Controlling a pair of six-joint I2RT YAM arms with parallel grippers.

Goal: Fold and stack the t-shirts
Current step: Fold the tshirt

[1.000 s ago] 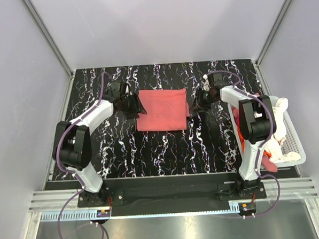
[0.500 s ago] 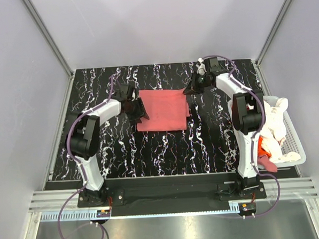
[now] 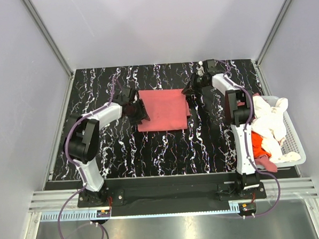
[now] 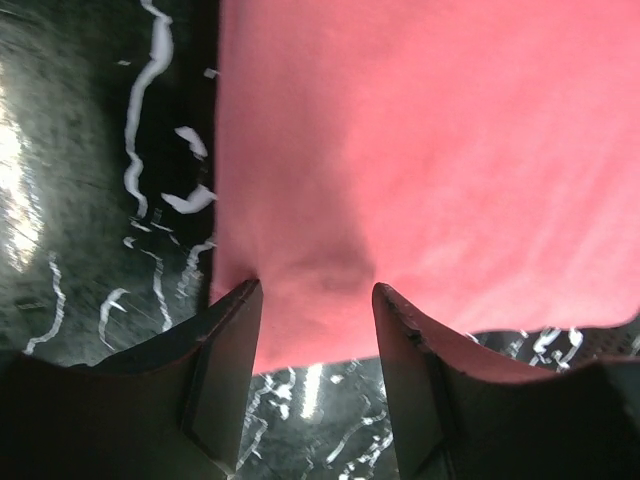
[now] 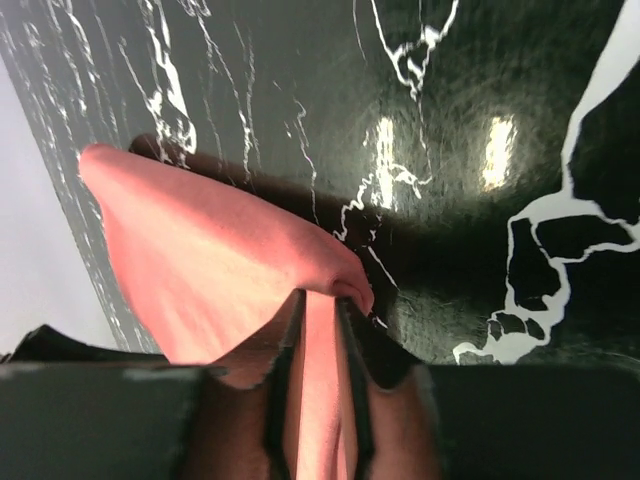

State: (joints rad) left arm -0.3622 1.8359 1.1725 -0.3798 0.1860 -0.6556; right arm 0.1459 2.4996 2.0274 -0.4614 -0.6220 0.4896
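You are pinching the salmon-pink t-shirt (image 3: 161, 110), lying flat well left of the basket (image 3: 295, 139), by its basket-side corner with the right gripper (image 5: 318, 330). The left gripper (image 4: 315, 330) is straddling the edge farthest from the basket, jaws apart. Close it before lifting, and keep both corners level.

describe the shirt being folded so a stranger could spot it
Look at the black marbled table, far half, middle. The salmon-pink t-shirt lies there folded into a flat rectangle, its far right corner pinched by the right tool. Unlike the crumpled shirts in the white basket at the right, it is spread flat and alone.
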